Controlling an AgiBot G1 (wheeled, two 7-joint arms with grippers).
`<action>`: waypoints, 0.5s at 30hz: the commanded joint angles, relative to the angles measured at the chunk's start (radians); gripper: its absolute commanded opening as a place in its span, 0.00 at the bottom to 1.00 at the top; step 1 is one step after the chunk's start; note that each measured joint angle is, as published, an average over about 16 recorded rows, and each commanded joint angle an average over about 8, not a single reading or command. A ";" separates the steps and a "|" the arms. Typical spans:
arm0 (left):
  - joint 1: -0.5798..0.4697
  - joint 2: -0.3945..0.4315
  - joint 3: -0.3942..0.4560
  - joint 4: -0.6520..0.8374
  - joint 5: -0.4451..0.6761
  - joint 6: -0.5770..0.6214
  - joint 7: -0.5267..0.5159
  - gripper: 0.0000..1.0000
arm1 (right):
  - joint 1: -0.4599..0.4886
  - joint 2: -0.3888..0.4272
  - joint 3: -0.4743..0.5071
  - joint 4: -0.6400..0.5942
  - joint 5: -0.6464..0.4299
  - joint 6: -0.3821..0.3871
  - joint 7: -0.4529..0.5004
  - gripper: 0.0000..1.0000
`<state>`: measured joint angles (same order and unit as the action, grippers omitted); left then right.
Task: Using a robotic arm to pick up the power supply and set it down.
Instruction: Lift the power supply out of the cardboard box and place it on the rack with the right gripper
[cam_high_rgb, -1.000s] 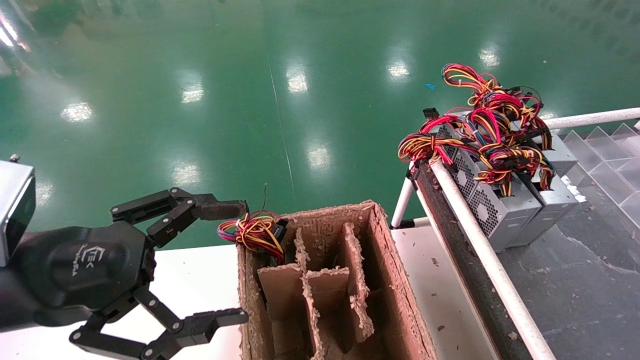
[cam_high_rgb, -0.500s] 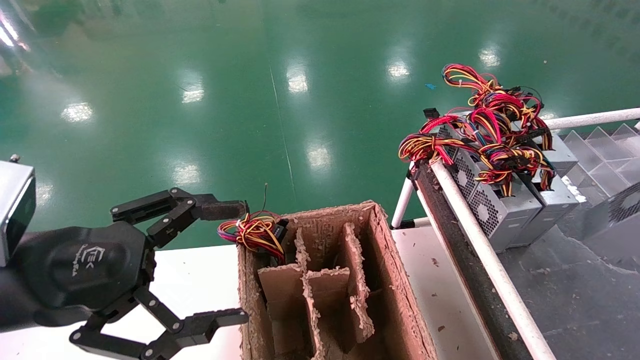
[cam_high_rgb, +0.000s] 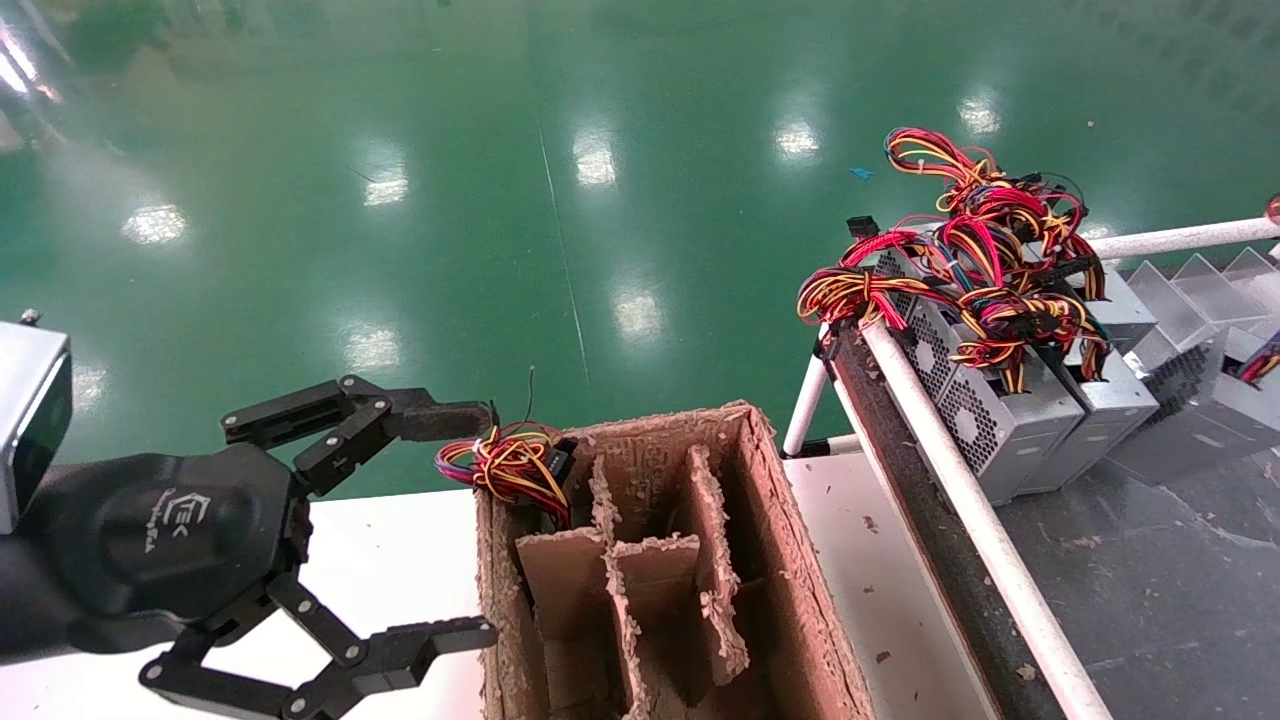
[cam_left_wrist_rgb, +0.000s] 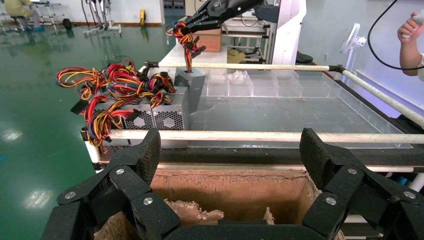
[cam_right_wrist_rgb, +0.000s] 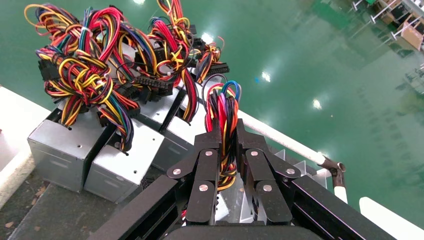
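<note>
right tool was clamped on the wire bundle of a power supply, not on the metal case, carrying it by its cables over the dark tray. it hung just beside the row of other power supplies parked against the white rail, with their own cable tangles piled on top.

left tool sat with fingers wide apart next to the cardboard box on the white bench, doing nothing. one unit's wires poked out of the box's corner slot.

my guess at what could go wrong: holding by the wires means the heavy case can swing or slip out of the pinch, and it could bump the neighbours or snag their cables when set down.
</note>
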<state>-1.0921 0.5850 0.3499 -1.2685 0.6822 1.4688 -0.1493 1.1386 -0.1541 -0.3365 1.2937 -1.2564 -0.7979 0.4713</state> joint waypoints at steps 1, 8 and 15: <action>0.000 0.000 0.000 0.000 0.000 0.000 0.000 1.00 | -0.008 -0.008 -0.004 0.008 -0.005 0.015 -0.007 0.00; 0.000 0.000 0.000 0.000 0.000 0.000 0.000 1.00 | 0.031 -0.059 -0.022 -0.007 -0.070 0.013 -0.003 0.00; 0.000 0.000 0.000 0.000 0.000 0.000 0.000 1.00 | 0.097 -0.117 -0.050 -0.031 -0.144 -0.028 0.005 0.00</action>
<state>-1.0922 0.5849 0.3501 -1.2685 0.6821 1.4687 -0.1491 1.2357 -0.2714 -0.3846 1.2598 -1.3947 -0.8253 0.4740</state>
